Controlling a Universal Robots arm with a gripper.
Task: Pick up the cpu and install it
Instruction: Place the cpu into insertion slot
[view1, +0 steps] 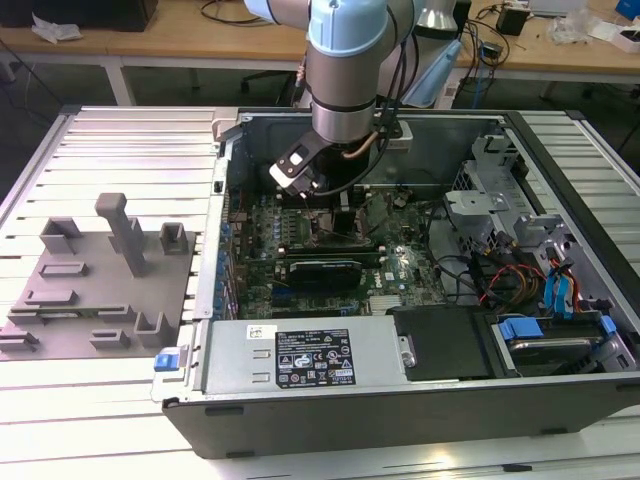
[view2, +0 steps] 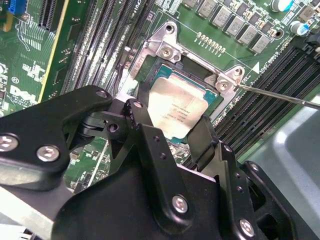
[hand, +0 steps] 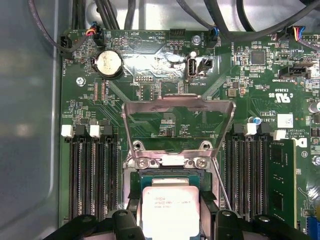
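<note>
My gripper (view2: 170, 131) is clamped on the cpu (view2: 181, 106), fingers on two opposite edges, holding it right at the open socket (hand: 170, 161), load plate (hand: 178, 103) flipped up. Installing step, I reckon; seating calls for level, square alignment.

Surface: ribbed aluminium work table (view1: 120, 130), pale grey slats | Rear: wood-topped bench (view1: 180, 40) on white legs, a second wood-topped bench (view1: 560, 55) toward the exterior view's right, loose cables (view1: 225, 12) on both | Floor: dark floor (view1: 60, 85) under the benches | Light: bright, even; glare (view1: 430, 462) on the table's near edge
</note>
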